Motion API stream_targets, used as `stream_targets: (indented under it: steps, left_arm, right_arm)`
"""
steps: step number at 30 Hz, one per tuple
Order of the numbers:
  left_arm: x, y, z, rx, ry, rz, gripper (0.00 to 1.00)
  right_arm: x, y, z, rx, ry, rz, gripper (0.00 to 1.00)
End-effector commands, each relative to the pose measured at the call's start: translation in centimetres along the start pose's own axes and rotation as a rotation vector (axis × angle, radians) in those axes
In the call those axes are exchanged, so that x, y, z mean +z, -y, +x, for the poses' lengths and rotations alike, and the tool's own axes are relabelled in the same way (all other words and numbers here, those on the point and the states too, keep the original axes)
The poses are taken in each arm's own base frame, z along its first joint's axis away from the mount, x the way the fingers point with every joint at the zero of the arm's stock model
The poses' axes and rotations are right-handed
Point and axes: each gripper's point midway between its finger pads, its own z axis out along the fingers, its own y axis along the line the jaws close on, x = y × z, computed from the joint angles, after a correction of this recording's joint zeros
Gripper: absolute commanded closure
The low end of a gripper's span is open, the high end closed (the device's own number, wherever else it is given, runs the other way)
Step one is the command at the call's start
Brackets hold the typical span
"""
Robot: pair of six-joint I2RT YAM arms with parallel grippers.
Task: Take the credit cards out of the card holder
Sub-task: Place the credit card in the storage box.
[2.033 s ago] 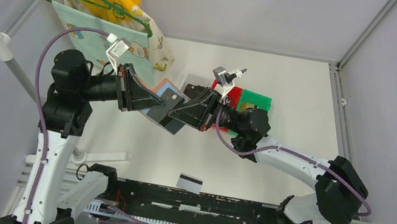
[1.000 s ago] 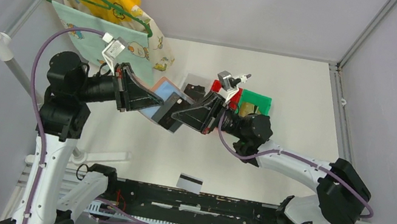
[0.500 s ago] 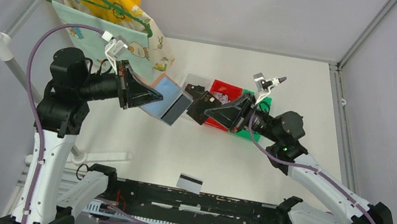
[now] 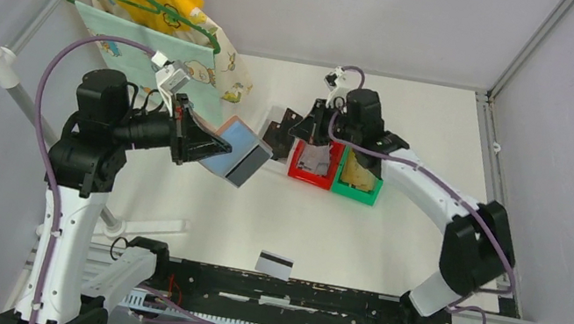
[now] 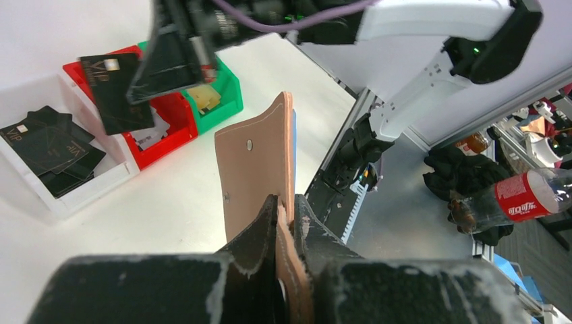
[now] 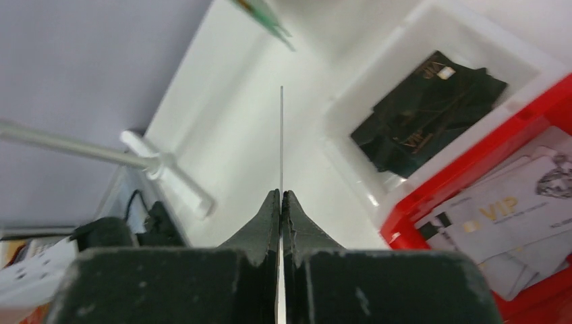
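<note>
My left gripper [image 4: 213,147] is shut on the reddish-brown card holder [image 4: 238,153] and holds it in the air, left of the bins. In the left wrist view the card holder [image 5: 258,162] stands on edge between my fingers [image 5: 287,210], with a light blue edge on its right side. My right gripper [image 4: 300,128] is shut on a black credit card [image 4: 282,131] over the white bin [image 4: 273,114]. The right wrist view shows that card edge-on [image 6: 281,135] between the shut fingers [image 6: 281,197]; the left wrist view shows its black face [image 5: 115,91]. A white credit card with a black stripe [image 4: 274,264] lies on the table near the front.
The white bin [image 6: 351,111] holds black cards [image 6: 425,115]. The red bin [image 4: 294,172] holds white and grey cards [image 6: 516,216]. The green bin [image 4: 354,193] stands to its right. Clothes on hangers [image 4: 157,19] hang at the back left. A black rail [image 4: 287,291] runs along the front edge.
My right gripper has drawn a black card away from the card holder and swung back and right, to above the white and red bins. The left gripper still holds the card holder up.
</note>
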Motion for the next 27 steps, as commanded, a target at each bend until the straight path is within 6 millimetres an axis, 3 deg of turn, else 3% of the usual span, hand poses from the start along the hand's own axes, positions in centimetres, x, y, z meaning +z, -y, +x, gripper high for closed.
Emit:
stream_targets:
  steps: [1,9,15,27]
  left_arm:
    - [-0.7,1.7,-1.0,0.125,0.018,0.045,0.98]
    - [-0.7,1.7,-0.9,0.128,0.016,0.052,0.98]
    - [-0.7,1.7,-1.0,0.14,0.019,0.056,0.98]
    - [-1.1,2.4,-1.0,0.181,0.033,0.058,0.98]
  right_arm:
    - [3.3,4.8,-0.3,-0.03,-0.059,0.179,1.0]
    - [9.2,8.7,0.0,0.029,-0.083,0.272,1.0]
    - [12.4,8.8,0.8,0.045,-0.106,0.296,1.0]
    - [14.6,10.9,3.4,0.108,-0.108,0.386,1.0]
